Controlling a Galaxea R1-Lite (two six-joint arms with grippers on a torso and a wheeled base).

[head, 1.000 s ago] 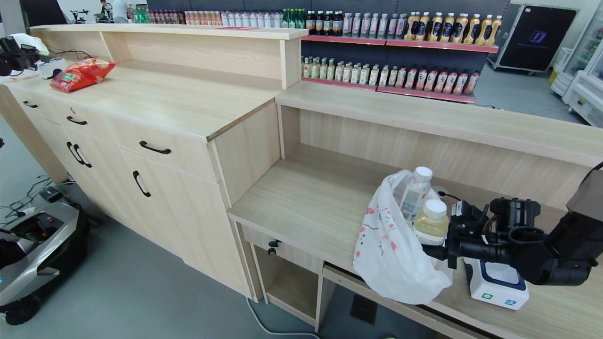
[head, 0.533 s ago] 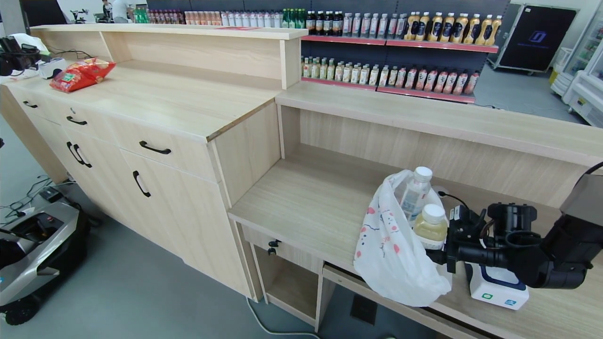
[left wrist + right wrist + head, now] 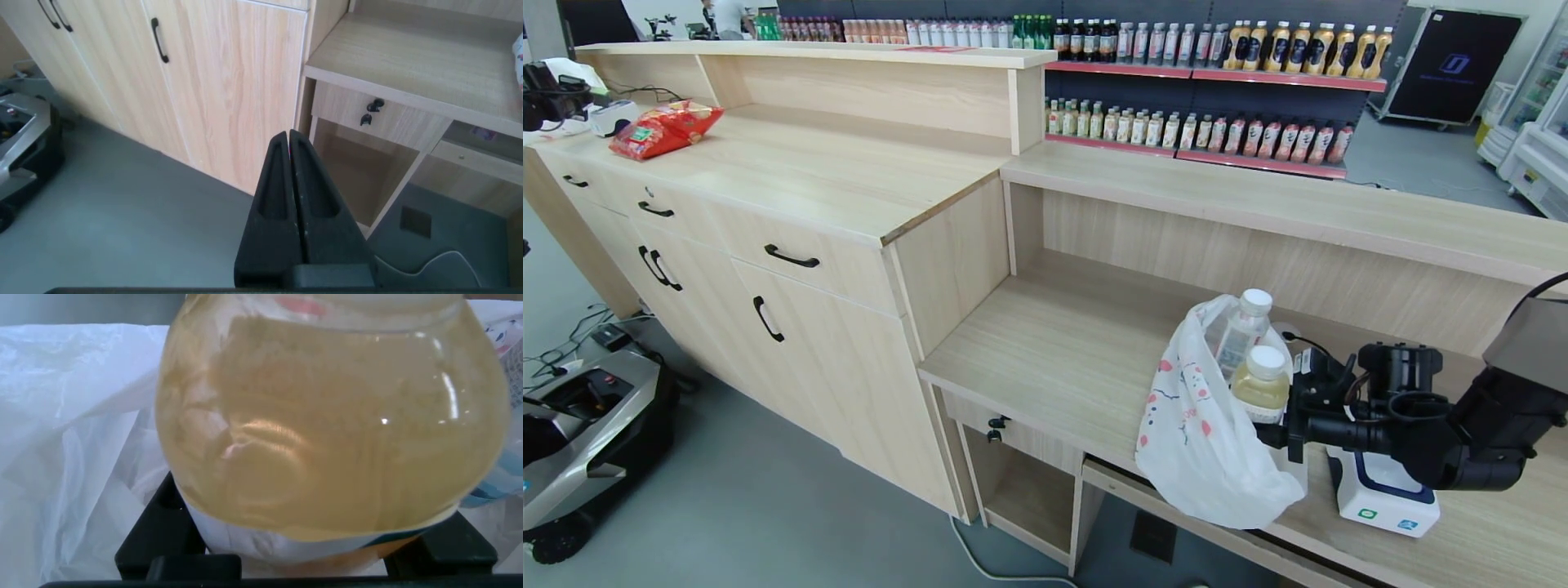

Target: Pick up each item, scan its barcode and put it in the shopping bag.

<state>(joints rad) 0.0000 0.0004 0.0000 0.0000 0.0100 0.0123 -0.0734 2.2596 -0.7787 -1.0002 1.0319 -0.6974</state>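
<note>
Right hand: My right hand (image 3: pixel 1269 426) is clamped on the juice bottle (image 3: pixel 1260 384). In the wrist view a black finger (image 3: pixel 159 539) sits at each side of the bottle's base.
Juice bottle: It is in the lower right of the head frame, upright with its white cap on top, at the mouth of the shopping bag (image 3: pixel 1196 441).
Why held so: I judge the low grip keeps the bottle vertical, so it can go down beside the clear bottle (image 3: pixel 1241 331) already standing in the bag without knocking it.
How deep: The bag's film hides the bottle's bottom edge. It looks partly inside the rim, but I cannot say whether it rests on anything.
Shopping bag: It sits slumped on the lower desk (image 3: pixel 1062 359) near the front edge, with its mouth open toward my right arm, so the path in is short.
Scanner: The white box (image 3: pixel 1384 494) stands just right of the bag, under my right arm. That is close enough, I think, for scanning and bagging in one reach.
Left hand: The fingers of my left hand (image 3: pixel 290 196) are pressed flat together with nothing between them. It hangs over the floor in front of the cupboard doors, out of the way.
Snack packet: The red snack packet (image 3: pixel 663 129) lies in the upper left of the head frame on the higher desk, well apart from the bag. By my reading it is not yet bagged.
</note>
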